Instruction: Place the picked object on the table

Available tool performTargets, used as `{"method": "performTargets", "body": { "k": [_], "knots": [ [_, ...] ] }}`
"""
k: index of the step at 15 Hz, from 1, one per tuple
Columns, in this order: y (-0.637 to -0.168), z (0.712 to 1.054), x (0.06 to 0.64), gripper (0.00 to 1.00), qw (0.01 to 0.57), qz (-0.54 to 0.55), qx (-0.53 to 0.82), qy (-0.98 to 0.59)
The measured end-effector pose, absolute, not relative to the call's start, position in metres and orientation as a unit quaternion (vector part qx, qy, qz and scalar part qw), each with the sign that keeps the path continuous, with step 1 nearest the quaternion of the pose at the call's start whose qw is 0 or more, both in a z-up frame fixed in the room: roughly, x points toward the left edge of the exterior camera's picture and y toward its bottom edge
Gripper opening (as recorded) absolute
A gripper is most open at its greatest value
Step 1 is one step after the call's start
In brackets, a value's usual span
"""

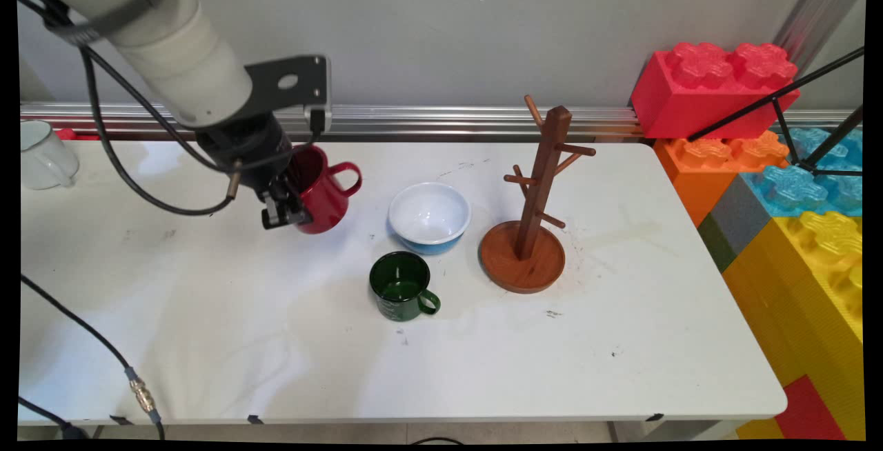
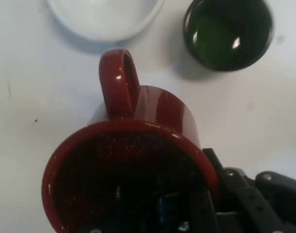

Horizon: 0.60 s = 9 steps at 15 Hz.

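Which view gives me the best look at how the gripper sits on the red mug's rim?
The hand view: the red mug fills it, one finger inside the rim and one outside, with the gripper clamping the wall. The main view shows the red mug tilted, but the arm hides most of the rim.

On the desk (image 1: 207, 341), a mug (image 1: 326, 192) sits left of a bowl (image 1: 429, 217); a cup (image 1: 401, 286) lies before the bowl, a rack (image 1: 528, 230) to its right.
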<state>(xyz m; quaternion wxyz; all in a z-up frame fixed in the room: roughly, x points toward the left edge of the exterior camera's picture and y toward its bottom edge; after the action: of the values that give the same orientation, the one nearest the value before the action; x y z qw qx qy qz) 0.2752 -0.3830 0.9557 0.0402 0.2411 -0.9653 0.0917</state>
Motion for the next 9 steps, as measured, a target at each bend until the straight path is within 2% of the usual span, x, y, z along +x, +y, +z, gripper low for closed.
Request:
{"method": "performTargets", "body": {
  "k": [9],
  "knots": [
    [-0.403,0.893,0.279,0.0,-0.011,0.091,0.213,-0.973]
  ]
}}
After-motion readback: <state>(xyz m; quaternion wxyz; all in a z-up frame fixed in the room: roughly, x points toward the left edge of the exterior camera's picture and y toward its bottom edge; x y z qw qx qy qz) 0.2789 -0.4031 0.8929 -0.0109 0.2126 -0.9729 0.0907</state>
